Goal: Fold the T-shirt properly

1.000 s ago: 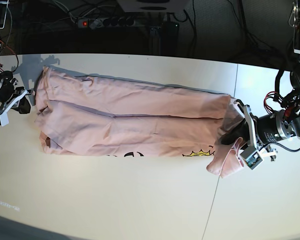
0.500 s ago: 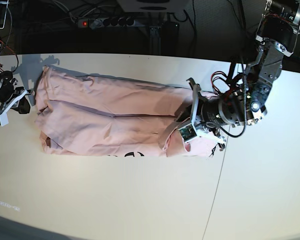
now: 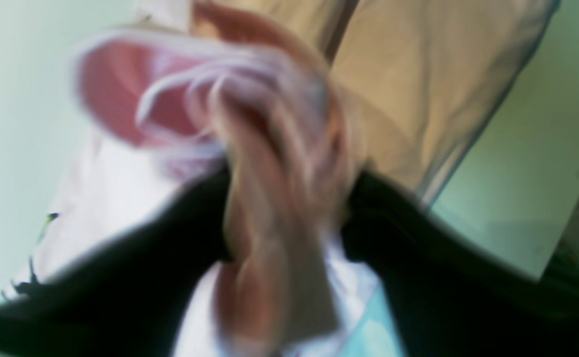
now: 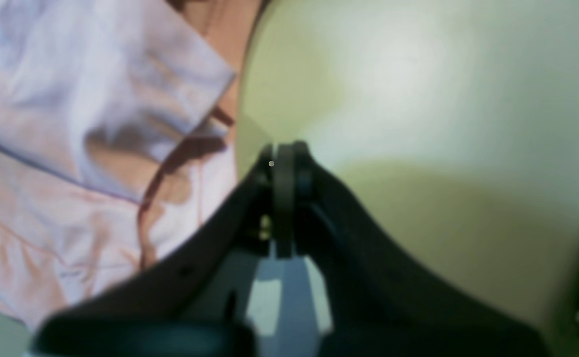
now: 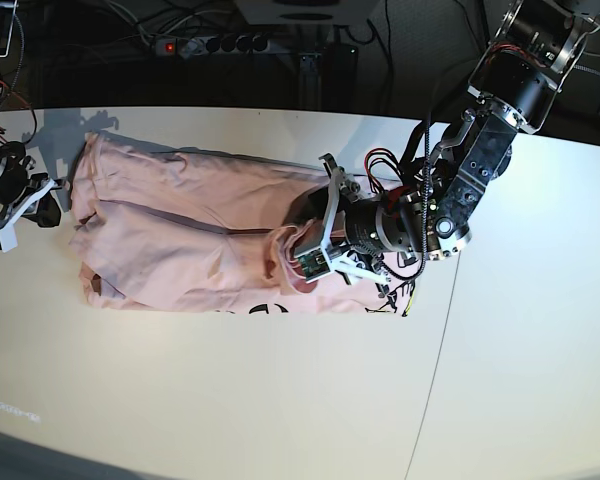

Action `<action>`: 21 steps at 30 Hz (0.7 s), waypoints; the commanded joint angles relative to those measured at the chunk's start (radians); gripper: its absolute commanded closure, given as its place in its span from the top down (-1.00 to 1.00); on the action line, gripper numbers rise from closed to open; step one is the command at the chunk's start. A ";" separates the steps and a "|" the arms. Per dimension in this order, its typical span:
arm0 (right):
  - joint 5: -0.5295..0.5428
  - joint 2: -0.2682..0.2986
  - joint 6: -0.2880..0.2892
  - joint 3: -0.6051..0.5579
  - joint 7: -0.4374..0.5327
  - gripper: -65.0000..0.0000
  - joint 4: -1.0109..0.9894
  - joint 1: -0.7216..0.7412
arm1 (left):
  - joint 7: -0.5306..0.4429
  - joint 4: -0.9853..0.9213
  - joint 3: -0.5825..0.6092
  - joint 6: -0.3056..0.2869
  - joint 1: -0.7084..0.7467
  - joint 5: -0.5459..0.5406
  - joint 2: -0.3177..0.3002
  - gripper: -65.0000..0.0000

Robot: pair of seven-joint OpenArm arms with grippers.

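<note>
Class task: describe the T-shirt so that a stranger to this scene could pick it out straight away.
Start at the wide white table. The T-shirt lies lengthwise across its far half, with the left gripper over its right end. It is the only cloth there: pale pink, creased, black lettering peeking out along its near edge.

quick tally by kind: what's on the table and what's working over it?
T-shirt: 1
table: 1
grippers: 2, left gripper and right gripper
Total: 4
</note>
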 commanded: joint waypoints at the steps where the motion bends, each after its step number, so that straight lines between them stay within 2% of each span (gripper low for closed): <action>1: 0.012 0.028 0.042 0.012 0.019 -1.00 0.015 0.011 | -0.013 0.011 -0.005 0.020 -0.021 -0.020 0.003 0.14; 7: 0.012 0.028 0.042 0.012 0.019 -1.00 0.015 0.011 | 0.020 0.011 -0.005 0.022 -0.022 -0.078 0.048 0.14; 13: 0.006 0.028 0.042 0.012 0.019 -1.00 0.015 0.011 | 0.043 0.012 -0.005 0.021 -0.015 -0.312 0.092 0.14; 17: -0.003 0.028 0.042 0.012 0.019 -1.00 0.015 0.011 | 0.040 0.013 -0.007 0.018 -0.025 -0.317 0.130 0.14; 21: -0.003 0.028 0.042 0.012 0.019 -1.00 0.015 0.011 | 0.030 0.013 -0.050 0.018 -0.041 -0.294 0.135 0.13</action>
